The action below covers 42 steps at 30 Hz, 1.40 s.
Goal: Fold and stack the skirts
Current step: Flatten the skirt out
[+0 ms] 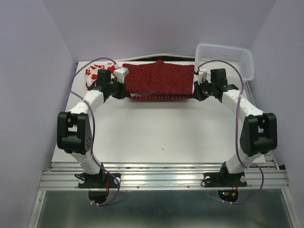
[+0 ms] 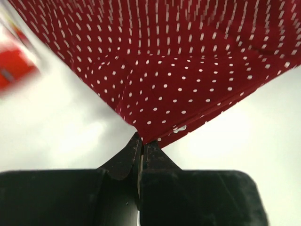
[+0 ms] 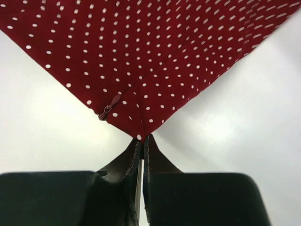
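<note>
The dark red skirt with tiny white dots (image 1: 160, 80) hangs stretched between my two grippers at the far side of the table. My left gripper (image 1: 119, 90) is shut on its left corner, seen in the left wrist view as a pinched point of cloth (image 2: 141, 140). My right gripper (image 1: 199, 90) is shut on its right corner (image 3: 142, 138), next to a small zipper pull (image 3: 109, 109). The white skirt with red flowers (image 1: 97, 75) lies at the far left, partly hidden behind my left arm; it shows blurred in the left wrist view (image 2: 14, 66).
A white plastic lattice basket (image 1: 225, 59) stands at the far right corner, just behind my right gripper. Purple walls close in the table on three sides. The metal rail (image 1: 161, 178) with both arm bases runs along the near edge.
</note>
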Tool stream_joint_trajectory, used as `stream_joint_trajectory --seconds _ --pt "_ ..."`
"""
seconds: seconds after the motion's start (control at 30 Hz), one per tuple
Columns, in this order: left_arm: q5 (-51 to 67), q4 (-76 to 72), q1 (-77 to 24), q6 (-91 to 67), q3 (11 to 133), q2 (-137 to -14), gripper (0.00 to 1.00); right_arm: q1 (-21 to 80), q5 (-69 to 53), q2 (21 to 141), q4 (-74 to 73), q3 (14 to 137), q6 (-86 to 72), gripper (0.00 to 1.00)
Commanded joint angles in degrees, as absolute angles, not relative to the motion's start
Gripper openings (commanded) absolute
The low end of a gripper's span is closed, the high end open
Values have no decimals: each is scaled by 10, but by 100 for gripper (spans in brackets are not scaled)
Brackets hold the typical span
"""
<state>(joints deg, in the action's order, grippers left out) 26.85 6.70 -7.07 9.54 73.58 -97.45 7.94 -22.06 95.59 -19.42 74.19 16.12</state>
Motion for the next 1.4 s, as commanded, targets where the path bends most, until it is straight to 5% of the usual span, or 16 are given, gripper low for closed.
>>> stream_joint_trajectory --seconds 0.0,0.07,0.1,0.13,0.2,0.23,0.53,0.73,0.9,1.07,1.37 --pt "260 160 -41 293 643 -838 2 47 -219 840 -301 672 281 1" --pt "270 190 -43 340 594 -763 11 47 -230 793 -366 645 348 1" --pt "272 202 -45 382 552 -739 18 47 -241 777 -406 619 377 20" --pt "272 232 -46 400 525 -697 42 47 -239 750 -429 601 421 43" --pt "273 274 -46 444 512 -660 64 47 -224 730 -465 591 475 91" --pt "270 309 -46 487 505 -625 92 47 -215 722 -502 587 496 100" --pt "257 275 -47 485 461 -485 98 47 -241 727 -556 658 472 99" --pt "267 249 -46 309 556 -712 71 102 -334 891 -535 784 352 66" --pt "277 233 -46 258 605 -812 63 217 -321 946 -465 822 278 51" --pt "265 211 -47 215 640 -909 49 287 -311 1038 -409 873 209 47" --pt "230 194 -50 191 661 -985 47 339 -290 1187 -369 948 148 47"
